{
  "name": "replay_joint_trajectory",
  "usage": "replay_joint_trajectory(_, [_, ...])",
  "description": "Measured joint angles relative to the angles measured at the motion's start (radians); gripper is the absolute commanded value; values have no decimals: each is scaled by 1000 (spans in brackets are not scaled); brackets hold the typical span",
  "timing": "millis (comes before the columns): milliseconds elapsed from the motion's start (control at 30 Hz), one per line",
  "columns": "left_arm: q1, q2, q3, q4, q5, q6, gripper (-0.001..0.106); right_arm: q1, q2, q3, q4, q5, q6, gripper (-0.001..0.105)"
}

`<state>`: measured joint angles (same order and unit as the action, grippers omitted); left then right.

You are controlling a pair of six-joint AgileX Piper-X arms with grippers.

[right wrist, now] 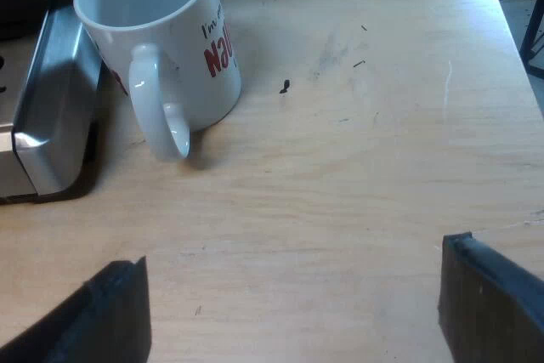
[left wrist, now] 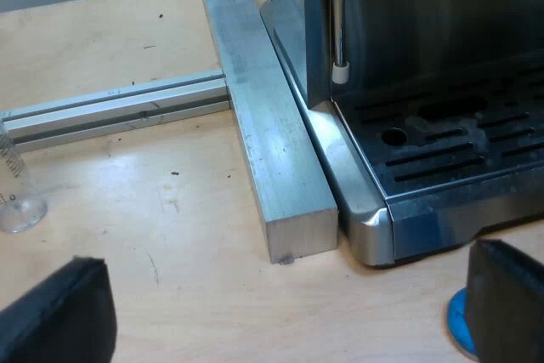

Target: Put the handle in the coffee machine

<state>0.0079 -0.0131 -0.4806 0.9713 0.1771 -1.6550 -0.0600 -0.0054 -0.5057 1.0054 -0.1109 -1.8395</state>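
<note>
Here comes your left gripper (left wrist: 285, 312), and you're looking at two black fingers (left wrist: 55, 316), matte and blocky. One has a slightly rounded upper edge and a dull, even surface. The other is squarer, with a flat inner face and a crisp corner. Now over to your right gripper (right wrist: 289, 312), and it's the same build: a pair of black fingers (right wrist: 497, 303), chunky slabs with straight-cut edges. One shows you a plain dark face with a sharp upper corner. On the other, a thin, paler grey strip runs along its upper edge.
</note>
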Motion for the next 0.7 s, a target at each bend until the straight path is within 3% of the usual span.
replay_joint_trajectory(533, [16, 0, 0, 0, 0, 0, 84, 0, 0, 0, 0, -8, 7, 71])
replay_joint_trajectory(700, [16, 0, 0, -1, 16, 0, 84, 0, 0, -65, 51, -20, -41, 71])
